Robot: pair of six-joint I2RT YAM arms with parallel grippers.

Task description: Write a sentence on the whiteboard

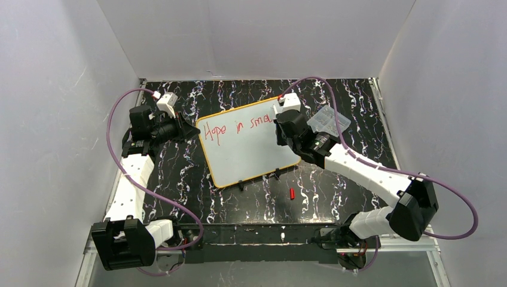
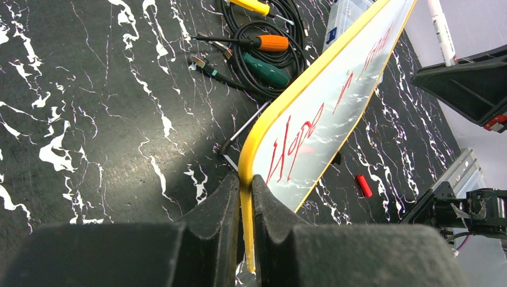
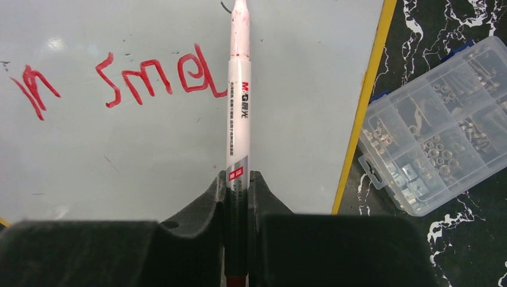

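The right pincer (image 3: 238, 185), clamped on a white marker (image 3: 239, 107), held the pen's long axis straight out ahead of its fingers, with the tip at the whiteboard (image 1: 251, 155) just right of the last red letter. Whether the tip touched the surface could not be told. The sentence (image 1: 238, 127) read "Hope in smal" along the board's upper part, so the next strokes appeared to belong in the bare strip between the tip and the yellow right rim, toward the clear parts box (image 3: 433, 125) on the table (image 1: 179, 173). The left pincer (image 2: 242, 197) was closed on the board's left rim, apparently steadying it. The right arm alone was placed to write.
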